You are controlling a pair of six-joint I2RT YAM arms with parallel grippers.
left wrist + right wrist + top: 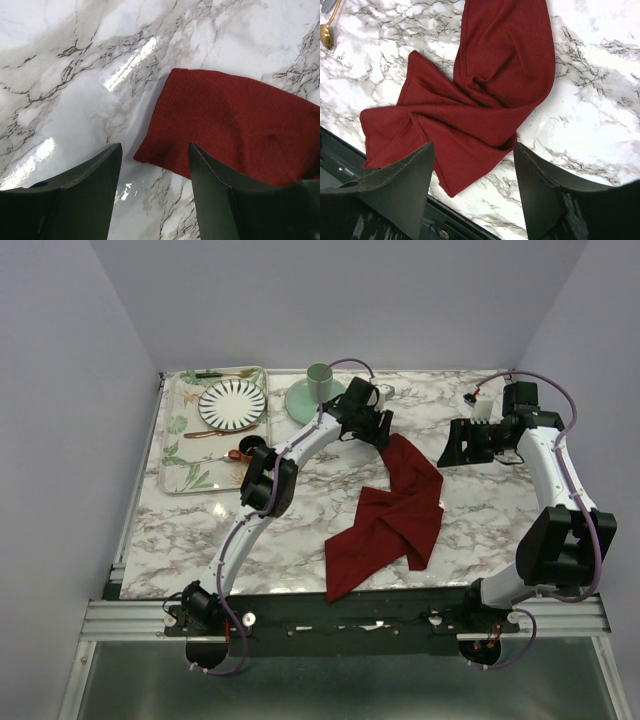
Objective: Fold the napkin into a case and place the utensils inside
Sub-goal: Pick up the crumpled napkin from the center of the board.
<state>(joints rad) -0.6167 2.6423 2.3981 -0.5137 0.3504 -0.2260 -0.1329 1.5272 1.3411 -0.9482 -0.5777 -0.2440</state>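
Wide open on the left gripper (155, 160), nothing pinched, hanging right over the napkin's (235, 125) far corner. Same deal on the right gripper (472, 175): spread wide, empty, parked off the napkin's right side. Crumpled and unfolded, that napkin, lying flat on the table (200, 510). Gold spoon (326, 31) just past the napkin's left side.
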